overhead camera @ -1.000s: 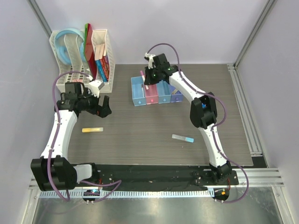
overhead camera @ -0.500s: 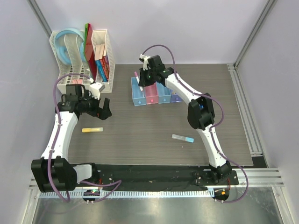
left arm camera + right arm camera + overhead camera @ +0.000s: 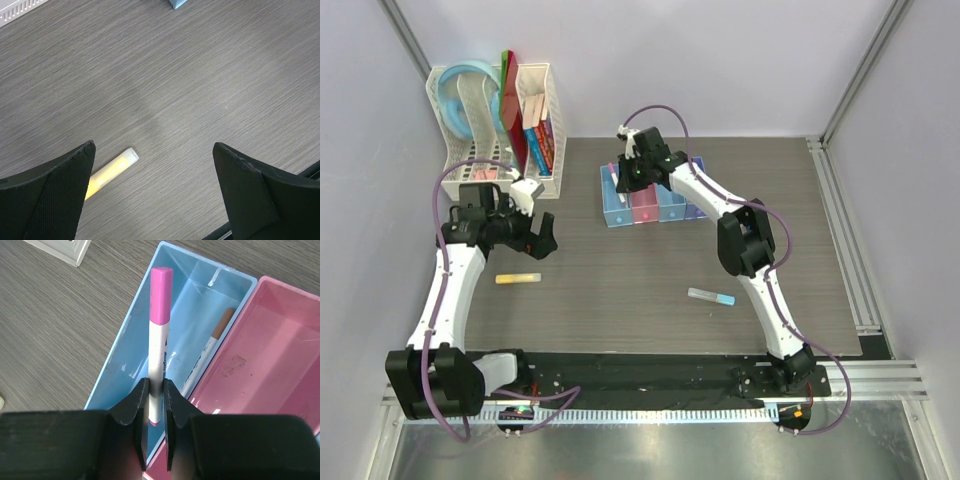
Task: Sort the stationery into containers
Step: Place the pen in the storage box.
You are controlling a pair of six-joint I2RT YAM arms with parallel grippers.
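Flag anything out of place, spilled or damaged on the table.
Nothing spilled or damaged. Two items lie loose on the table, unsorted: a yellow marker near the open left gripper, and a grey stick with a light-blue tip right of centre. The right gripper holds a pink-capped marker over the leftmost light-blue bin.

- White mesh rack (image 3: 542,95) stands upright at the far-left corner of my table.
- In it: a light-blue ring-shaped thing, a red folder (image 3: 510,120) and a few books (image 3: 542,140).
- Dark wood-grain table (image 3: 620,280), with a metal rail (image 3: 845,240) along its right edge.
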